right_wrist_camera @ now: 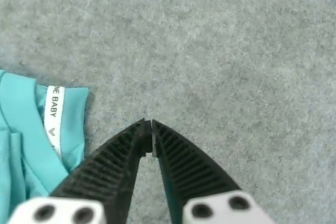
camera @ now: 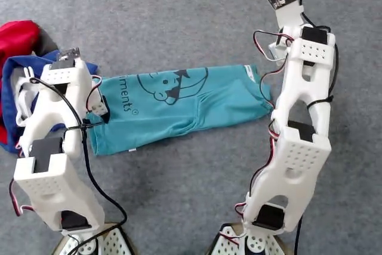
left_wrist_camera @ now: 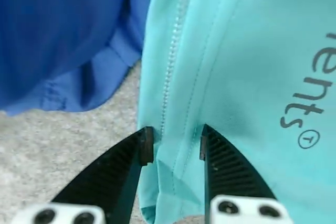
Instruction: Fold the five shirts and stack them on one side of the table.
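Teal shirt (camera: 179, 106) lies mid-table, long axis running arm to arm: hem end twd left arm, collar end twd right. Left gripper (left_wrist_camera: 176, 142): jaws apart, straddling the hem edge, not yet pinched. Right gripper (right_wrist_camera: 151, 137): jaws together on nothing, over bare table (right_wrist_camera: 236, 51) just beside the collar. Left looks nearer a grab. Left wrist view shows blue shirt (left_wrist_camera: 58, 35) right beside the hem; high view adds a red shirt (camera: 18, 34).

My table (camera: 179, 22) has a grey felt-like cover on it. A teal shirt (camera: 197, 108) lies flat across the middle, folded into a long strip. Over on my left side a blue shirt (camera: 12, 88) and a red shirt (camera: 18, 34) sit bunched in a heap, the blue one just beside the teal hem.
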